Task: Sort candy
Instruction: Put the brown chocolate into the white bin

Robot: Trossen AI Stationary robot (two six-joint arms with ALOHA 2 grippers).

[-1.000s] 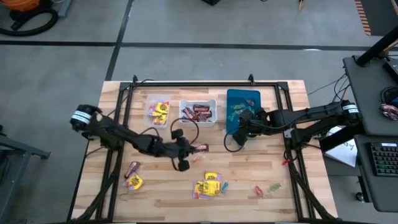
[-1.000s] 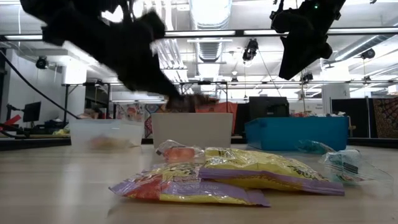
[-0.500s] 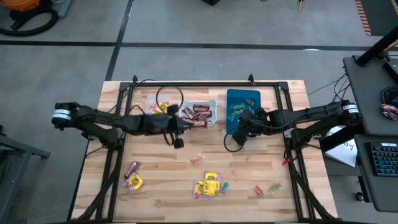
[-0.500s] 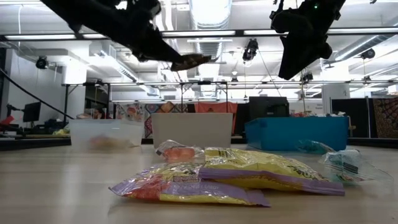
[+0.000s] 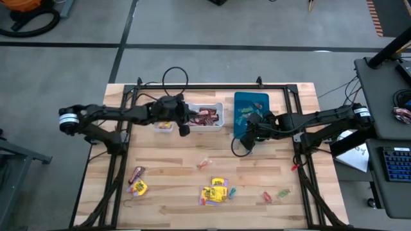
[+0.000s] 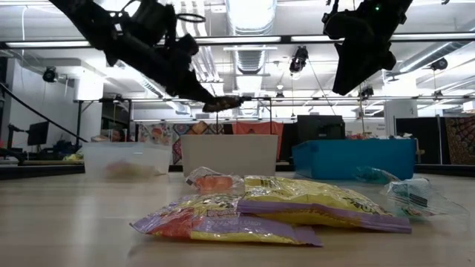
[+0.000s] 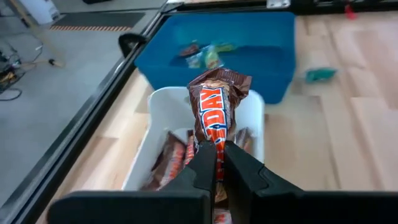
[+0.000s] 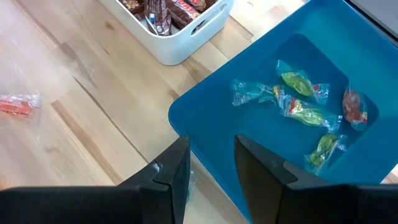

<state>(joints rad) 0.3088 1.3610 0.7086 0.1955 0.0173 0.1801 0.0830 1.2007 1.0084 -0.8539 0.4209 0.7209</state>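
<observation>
Candy near camera: yellow packets [image 6: 297, 204] are lying in a heap on the worktop [image 5: 167, 192] at its front edge, with small loose pieces [image 5: 275, 194] lying to one side, all well apart from both arms.
Left gripper [image 7: 215, 163]: pinching one end of a brown-red bar [image 7: 216, 106], jaws nearly together on the wrapper.
Key relation: bar is hanging over the white bin [image 5: 219, 122], its long axis pointing forward out of the jaws, so a release looks like the move due.
Left arm pose: reaching long and level from the left side, wrist above the bin.
Right gripper [image 8: 211, 160]: hovering empty, partly spread, at the near edge of the blue bin [image 8: 298, 143].
</observation>
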